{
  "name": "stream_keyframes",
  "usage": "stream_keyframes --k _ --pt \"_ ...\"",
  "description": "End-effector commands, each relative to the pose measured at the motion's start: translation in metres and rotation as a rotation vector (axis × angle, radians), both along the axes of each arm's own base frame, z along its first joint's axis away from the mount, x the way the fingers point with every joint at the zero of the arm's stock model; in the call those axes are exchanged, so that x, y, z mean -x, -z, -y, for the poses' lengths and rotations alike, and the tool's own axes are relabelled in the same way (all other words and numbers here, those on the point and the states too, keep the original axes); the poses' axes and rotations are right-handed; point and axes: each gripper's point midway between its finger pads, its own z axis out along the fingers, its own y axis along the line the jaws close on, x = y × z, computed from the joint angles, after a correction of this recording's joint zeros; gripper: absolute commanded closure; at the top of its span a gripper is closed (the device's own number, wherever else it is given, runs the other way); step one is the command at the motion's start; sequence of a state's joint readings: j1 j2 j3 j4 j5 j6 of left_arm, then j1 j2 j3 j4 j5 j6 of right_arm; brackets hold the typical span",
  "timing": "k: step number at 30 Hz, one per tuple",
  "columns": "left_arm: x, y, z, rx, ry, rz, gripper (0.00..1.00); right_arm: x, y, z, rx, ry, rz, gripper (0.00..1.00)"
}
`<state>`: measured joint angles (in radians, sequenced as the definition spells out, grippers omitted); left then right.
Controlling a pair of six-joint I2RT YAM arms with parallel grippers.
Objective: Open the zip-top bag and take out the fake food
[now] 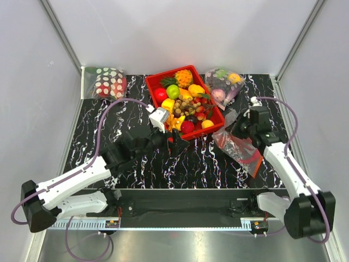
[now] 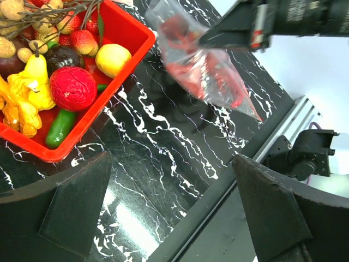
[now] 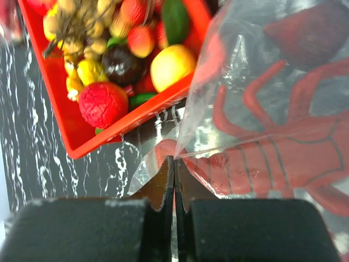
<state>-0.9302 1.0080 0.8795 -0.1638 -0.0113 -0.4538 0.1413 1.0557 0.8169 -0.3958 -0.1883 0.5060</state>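
The clear zip-top bag (image 1: 239, 146) lies to the right of the red bin, its orange-red zip strip (image 1: 256, 161) at the near end. My right gripper (image 1: 233, 131) is shut on a fold of the bag's plastic (image 3: 174, 159) at its far end. The red lobster (image 3: 272, 158) shows through the plastic, inside the bag. I cannot pick out the chili or the brown ball. In the left wrist view the bag (image 2: 210, 73) hangs from the right gripper (image 2: 218, 39), red pieces inside. My left gripper (image 1: 173, 143) is open and empty, above the table in front of the bin, well left of the bag.
The red bin (image 1: 163, 73) of mixed fake fruit stands at back centre; its near corner (image 2: 109, 101) is just beyond my left fingers (image 2: 71, 202). A white-dotted red bag (image 1: 106, 82) lies back left. A clear bag of pastel fruits (image 1: 223, 84) lies back right. White walls close three sides.
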Motion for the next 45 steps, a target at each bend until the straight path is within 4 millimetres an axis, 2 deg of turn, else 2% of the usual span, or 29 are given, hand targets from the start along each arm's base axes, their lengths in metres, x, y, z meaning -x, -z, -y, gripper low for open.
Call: stream_keyframes --k 1,4,5,7,12,15,16,18,19,22,23,24,26,27,28,29,31,32,33,34,35,41,45 --pt "-0.009 -0.016 0.001 0.036 -0.054 0.054 0.01 -0.020 -0.022 -0.040 -0.061 -0.097 0.097 1.00" --pt "-0.009 -0.013 -0.003 0.017 -0.071 0.056 0.01 -0.024 -0.019 -0.060 -0.051 -0.141 0.086 1.00" --pt "-0.009 -0.008 -0.004 0.003 -0.077 0.056 0.01 -0.021 -0.018 -0.073 -0.048 -0.170 0.086 1.00" --pt "-0.009 -0.004 -0.006 -0.013 -0.079 0.054 0.01 -0.020 -0.014 -0.085 -0.047 -0.196 0.070 1.00" --pt "-0.005 0.014 -0.002 -0.068 -0.069 0.046 0.01 -0.004 -0.003 -0.130 -0.068 -0.301 0.036 1.00" --pt "-0.001 0.023 0.005 -0.096 -0.058 0.042 0.01 0.002 0.002 -0.149 -0.089 -0.345 0.024 1.00" --pt "0.000 0.027 0.007 -0.105 -0.055 0.042 0.01 0.004 0.002 -0.155 -0.090 -0.365 0.023 0.98" --pt "0.003 0.034 0.012 -0.124 -0.048 0.042 0.01 0.003 0.001 -0.157 -0.080 -0.377 0.016 0.81" --pt "0.004 0.038 0.015 -0.128 -0.044 0.040 0.01 0.002 0.001 -0.154 -0.061 -0.370 0.015 0.54" --pt "0.011 0.051 0.022 -0.140 -0.024 0.024 0.01 -0.001 -0.010 -0.135 0.033 -0.324 0.044 0.25" --pt "0.015 0.060 0.023 -0.147 -0.018 0.010 0.01 -0.004 -0.013 -0.124 0.073 -0.281 0.060 0.10" --pt "0.017 0.068 0.024 -0.157 -0.012 -0.003 0.01 0.001 -0.018 -0.114 0.107 -0.273 0.073 0.03" --pt "0.023 0.080 0.025 -0.155 0.002 -0.022 0.01 -0.003 -0.021 -0.088 0.185 -0.178 0.094 0.00" --pt "0.026 0.085 0.027 -0.155 0.018 -0.031 0.01 0.003 -0.018 -0.075 0.211 -0.158 0.089 0.00" --pt "0.027 0.084 0.032 -0.134 0.030 -0.027 0.01 0.004 -0.016 -0.065 0.220 -0.135 0.082 0.00" --pt "0.032 0.092 0.032 -0.146 0.046 -0.038 0.01 0.003 -0.005 -0.045 0.214 -0.087 0.045 0.00" --pt "0.037 0.094 0.041 -0.121 0.075 -0.032 0.01 0.006 0.003 -0.027 0.173 -0.045 0.013 0.00" --pt "0.043 0.097 0.045 -0.125 0.097 -0.028 0.01 0.013 0.016 -0.022 0.148 -0.037 -0.028 0.00" --pt "0.044 0.103 0.050 -0.135 0.106 -0.032 0.01 0.012 0.017 -0.011 0.138 0.002 -0.026 0.00" --pt "0.046 0.107 0.053 -0.143 0.114 -0.037 0.01 0.014 0.021 -0.006 0.138 0.020 -0.031 0.00" --pt "0.051 0.119 0.058 -0.167 0.135 -0.055 0.01 0.016 0.031 -0.002 0.143 0.043 -0.050 0.00" --pt "0.070 0.142 0.083 -0.135 0.233 -0.119 0.01 0.018 0.073 0.009 0.073 0.073 -0.171 0.00" --pt "0.075 0.142 0.094 -0.118 0.255 -0.104 0.01 0.023 0.086 0.014 0.083 0.088 -0.204 0.01"
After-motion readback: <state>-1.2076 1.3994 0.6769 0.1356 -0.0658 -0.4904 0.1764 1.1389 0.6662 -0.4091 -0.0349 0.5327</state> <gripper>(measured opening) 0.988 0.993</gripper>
